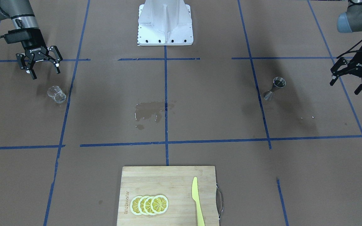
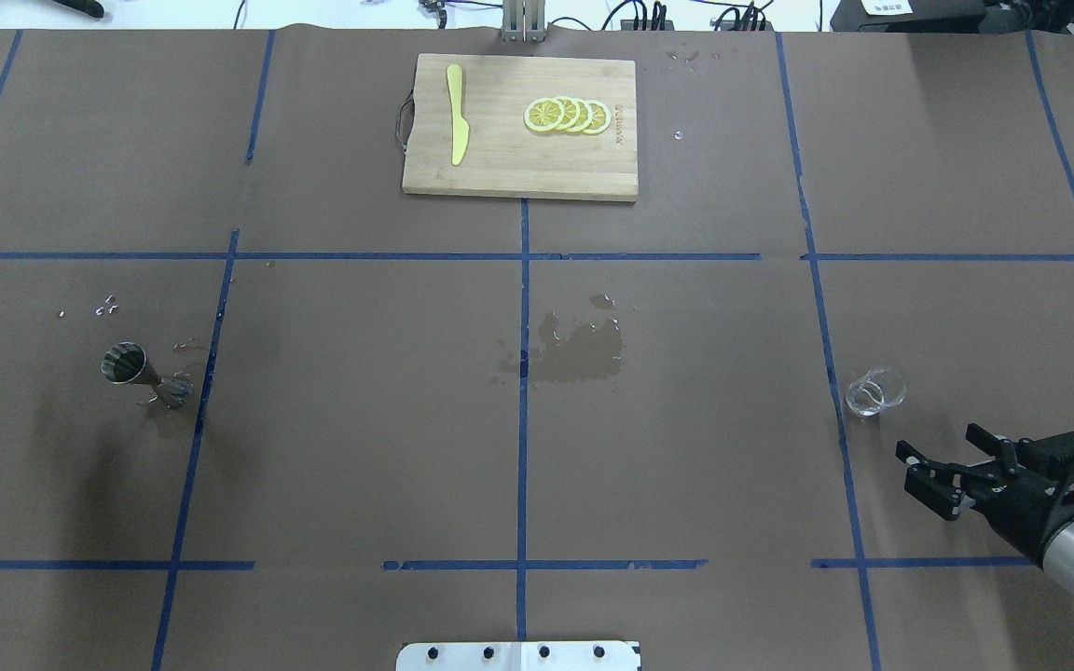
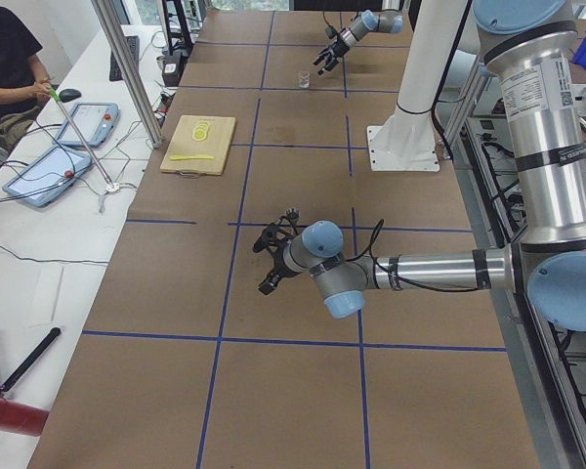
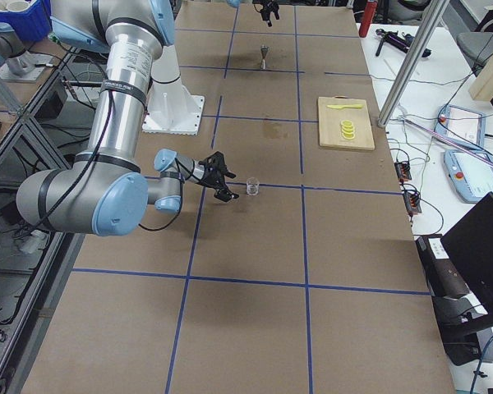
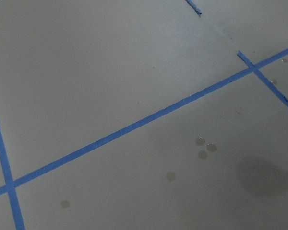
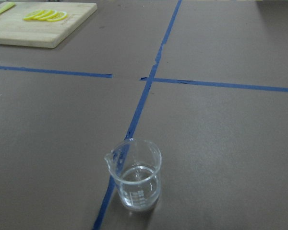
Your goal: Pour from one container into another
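Brown paper table [image 1: 200,103], blue-taped. A round clear glass cup [image 1: 56,94], part full of clear liquid [image 6: 137,184], stands near the open, empty right gripper [image 1: 44,72]; the hourglass steel jigger [image 1: 274,88] stands near the open, empty left gripper [image 1: 345,88].

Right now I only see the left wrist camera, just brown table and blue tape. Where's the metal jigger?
Observer: The jigger stands upright on the table, apart from the left pincer.
Operator: Is that pincer open?
Observer: Yes, open and empty.
Operator: And what I pour from?
Observer: The glass cup stands near the open right pincer, with a little clear liquid inside.
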`<action>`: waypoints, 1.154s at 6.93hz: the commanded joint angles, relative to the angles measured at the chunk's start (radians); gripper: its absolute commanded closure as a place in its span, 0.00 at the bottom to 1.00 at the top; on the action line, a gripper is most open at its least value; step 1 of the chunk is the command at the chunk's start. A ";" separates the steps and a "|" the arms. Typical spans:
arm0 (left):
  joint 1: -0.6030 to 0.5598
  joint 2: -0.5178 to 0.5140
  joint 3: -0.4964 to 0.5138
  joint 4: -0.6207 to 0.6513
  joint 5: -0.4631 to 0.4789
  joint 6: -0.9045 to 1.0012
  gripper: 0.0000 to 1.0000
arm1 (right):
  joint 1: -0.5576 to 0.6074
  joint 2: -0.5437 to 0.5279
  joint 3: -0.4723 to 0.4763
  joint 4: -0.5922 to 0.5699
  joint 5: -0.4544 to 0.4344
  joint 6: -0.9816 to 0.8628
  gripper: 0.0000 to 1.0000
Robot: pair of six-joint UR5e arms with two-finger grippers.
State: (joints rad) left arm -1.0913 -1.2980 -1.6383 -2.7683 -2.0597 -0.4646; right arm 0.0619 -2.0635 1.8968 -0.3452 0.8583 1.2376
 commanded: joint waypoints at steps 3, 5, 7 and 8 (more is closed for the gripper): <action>-0.015 0.019 0.021 0.066 -0.005 0.012 0.00 | 0.415 -0.026 0.016 -0.003 0.549 -0.171 0.00; -0.038 0.009 0.023 0.134 -0.042 0.015 0.00 | 0.648 -0.018 -0.002 -0.018 0.817 -0.282 0.00; -0.103 0.002 0.025 0.195 -0.253 0.015 0.00 | 0.891 0.020 -0.054 -0.072 1.067 -0.446 0.00; -0.102 -0.027 0.014 0.263 -0.296 0.017 0.00 | 1.065 0.066 -0.056 -0.221 1.213 -0.618 0.00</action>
State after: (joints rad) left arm -1.1771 -1.2995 -1.6158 -2.5790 -2.2801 -0.4492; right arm 0.9342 -2.0388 1.8509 -0.4380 1.8977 0.7944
